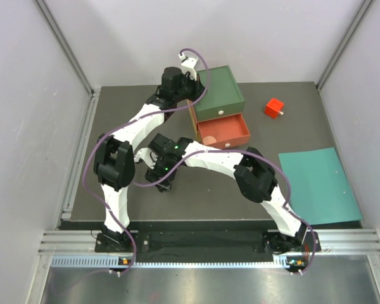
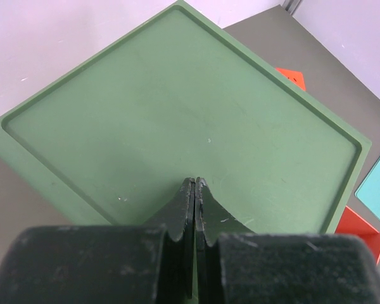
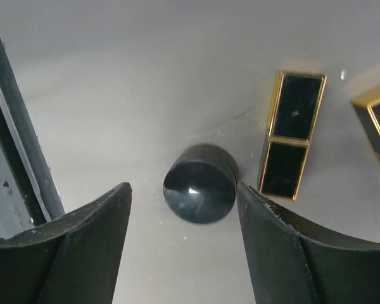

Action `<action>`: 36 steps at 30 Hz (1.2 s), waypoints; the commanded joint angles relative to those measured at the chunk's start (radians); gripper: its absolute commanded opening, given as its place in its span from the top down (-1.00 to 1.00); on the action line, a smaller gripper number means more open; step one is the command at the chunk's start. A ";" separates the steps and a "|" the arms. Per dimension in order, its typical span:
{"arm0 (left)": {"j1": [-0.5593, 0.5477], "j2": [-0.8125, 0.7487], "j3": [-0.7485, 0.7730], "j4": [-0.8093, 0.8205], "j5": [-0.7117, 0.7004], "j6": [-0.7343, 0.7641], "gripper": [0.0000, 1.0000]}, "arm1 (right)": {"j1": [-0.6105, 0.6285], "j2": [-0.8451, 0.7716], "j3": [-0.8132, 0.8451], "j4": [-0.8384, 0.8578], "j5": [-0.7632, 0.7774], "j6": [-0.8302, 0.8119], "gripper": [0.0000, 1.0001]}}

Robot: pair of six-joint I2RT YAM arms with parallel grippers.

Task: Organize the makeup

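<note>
The disc [image 3: 199, 193] sits on the table [image 3: 145, 76] betw. the R gripper [image 3: 183, 190] fingers [image 3: 291, 247]. They're spread wide either side of it w/ nothing gripped. There's a clear gap on one side and the other finger is just beside the disc; can't tell if it touches. A gold-black case [image 3: 291, 136] lies flat just beside the disc. A 2nd case [image 3: 377, 123] is near that one, cut off by the frame edge. From the top, the R gripper is low, left of centre, w/ the makeup hidden under the arm. L gripper [image 2: 195, 190] is fully closed and empty, over the green top of the drawer box [image 1: 218, 95]. Its red drawer [image 1: 223, 132] is pulled out. The red cube [image 1: 274, 107] and teal sheet [image 1: 318, 183] are well apart to the right.
</note>
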 commanded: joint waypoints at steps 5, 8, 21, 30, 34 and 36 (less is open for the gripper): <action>0.007 0.094 -0.095 -0.299 -0.016 -0.002 1.00 | 0.011 0.050 0.066 0.006 -0.027 0.022 -0.16; 0.007 0.097 -0.095 -0.299 -0.013 -0.003 1.00 | 0.011 0.056 0.069 -0.004 -0.001 0.023 -0.07; 0.011 0.097 -0.087 -0.298 -0.021 -0.002 1.00 | 0.008 -0.002 -0.035 -0.028 0.147 0.002 0.88; 0.017 0.112 -0.061 -0.302 -0.024 0.001 1.00 | -0.006 -0.168 -0.266 -0.068 0.179 -0.041 1.00; 0.022 0.118 -0.049 -0.304 -0.022 0.003 1.00 | -0.012 -0.281 -0.342 -0.103 0.187 -0.053 1.00; 0.024 0.121 -0.044 -0.307 -0.024 0.003 1.00 | -0.017 -0.344 -0.386 -0.113 0.188 -0.053 1.00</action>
